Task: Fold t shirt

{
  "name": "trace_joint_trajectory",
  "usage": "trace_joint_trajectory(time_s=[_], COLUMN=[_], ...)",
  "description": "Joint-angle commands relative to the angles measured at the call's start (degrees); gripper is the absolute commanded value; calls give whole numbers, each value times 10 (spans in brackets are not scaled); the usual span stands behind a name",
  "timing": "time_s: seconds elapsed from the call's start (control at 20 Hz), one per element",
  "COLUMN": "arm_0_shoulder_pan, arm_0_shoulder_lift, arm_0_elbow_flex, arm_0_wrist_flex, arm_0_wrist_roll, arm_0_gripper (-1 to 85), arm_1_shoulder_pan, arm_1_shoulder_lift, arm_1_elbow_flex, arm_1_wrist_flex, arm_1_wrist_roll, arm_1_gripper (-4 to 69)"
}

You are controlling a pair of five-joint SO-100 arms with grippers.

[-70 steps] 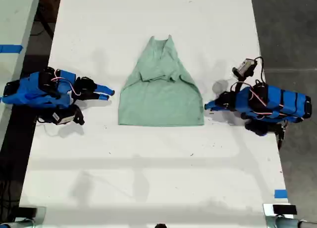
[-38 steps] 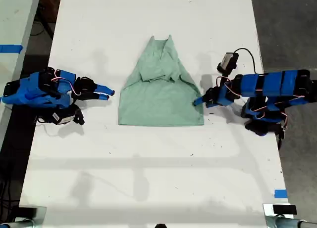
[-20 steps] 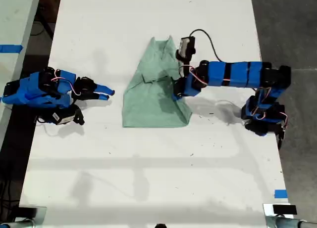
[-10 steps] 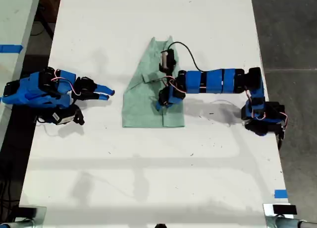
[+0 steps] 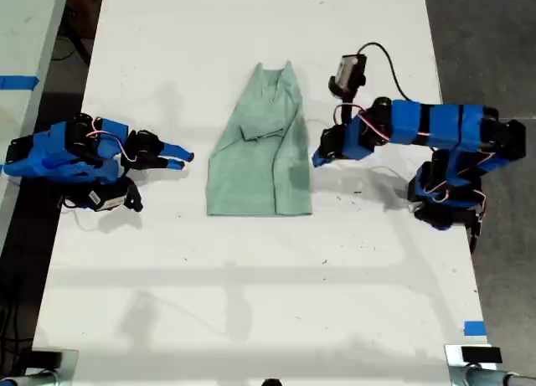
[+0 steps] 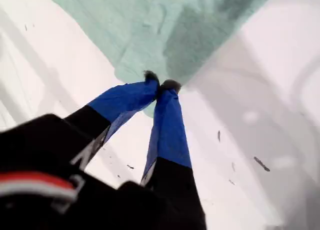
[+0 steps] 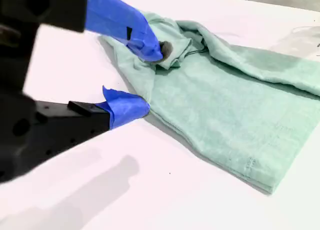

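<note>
Resting at the exterior view's left, my second gripper (image 5: 179, 158) sits with jaws apart beside the t shirt (image 5: 261, 151), which lies partly folded mid-worktop (image 5: 251, 302). At the exterior view's right, my first gripper (image 5: 318, 158) hangs closed and empty just off the shirt's edge.

Blue arms with black joints, red-and-white wires, blue-taped black end effector (image 6: 161, 85) tips.

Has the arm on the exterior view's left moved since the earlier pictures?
No. That arm keeps the same spot beside the table's edge; only the other arm shifted.
</note>
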Motion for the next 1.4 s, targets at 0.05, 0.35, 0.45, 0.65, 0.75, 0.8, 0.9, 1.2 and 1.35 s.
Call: trace_joint_trajectory(time_s=[0.05,0.35,0.45,0.65,0.75,0.8,0.9,1.2,1.35], arm_0_shoulder_pan=[-9,-9,-10,-11,-18,-1,9,-67,-65], arm_0_shoulder_lift=[4,4,4,4,4,4,4,4,4], arm_0_elbow_flex=[-2,-2,-1,1,-13,-21,-18,-27,-17], arm_0_wrist_flex=[0,0,0,-14,2,6,3,-11,-10], arm_0_wrist_roll=[5,5,4,95,48,44,-17,99,99], arm_0_gripper=[142,142,142,144,149,151,185,-1,-1], arm_1_shoulder_pan=[-15,-6,-8,-18,-18,-17,-18,-21,-19], arm_1_shoulder_lift=[220,764,766,771,771,771,771,771,771], arm_1_elbow_flex=[326,628,645,644,644,644,644,645,645], arm_1_wrist_flex=[-163,-29,-2,18,23,23,25,30,32], arm_1_wrist_roll=[51,87,94,106,108,109,113,126,131], arm_1_gripper=[12,12,13,14,14,14,14,14,14])
